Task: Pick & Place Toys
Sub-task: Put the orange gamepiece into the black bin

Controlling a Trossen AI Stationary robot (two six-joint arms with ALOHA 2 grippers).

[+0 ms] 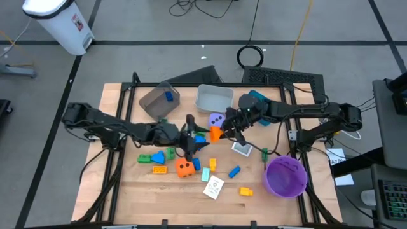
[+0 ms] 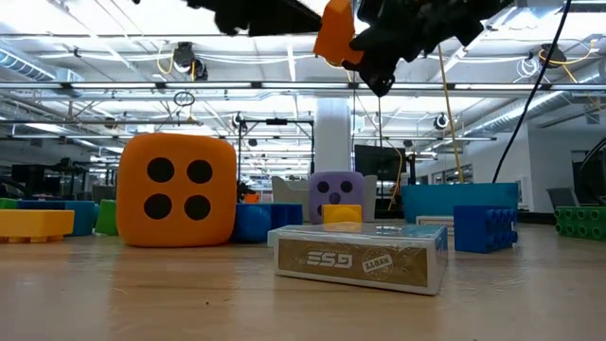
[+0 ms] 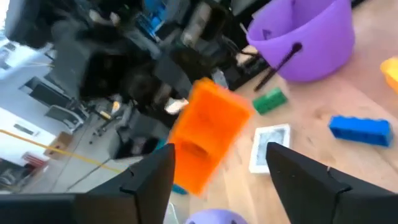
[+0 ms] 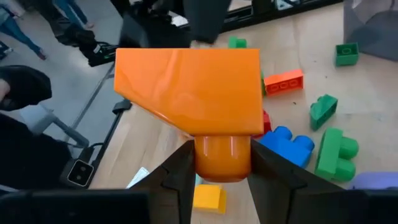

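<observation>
The right end effector [image 4: 219,163] grips an orange block [image 4: 193,93] by its round stud, holding it up in the air above the middle of the desk [image 1: 191,194]. In the overhead view the block [image 1: 215,133] hangs between the two arms, just beside the purple die [image 1: 216,119]. The left end effector [image 3: 221,171] sits right next to the block with its fingers spread apart — they flank it without closing on it.

Other toys lie scattered on the desk: an orange die [image 1: 185,167] near the left arm, green blocks [image 1: 157,156] to its left, a blue block [image 1: 234,171], a yellow block [image 1: 245,191] and a card [image 1: 213,187] nearer the front edge. The purple bowl [image 1: 284,176] stands at the right.
</observation>
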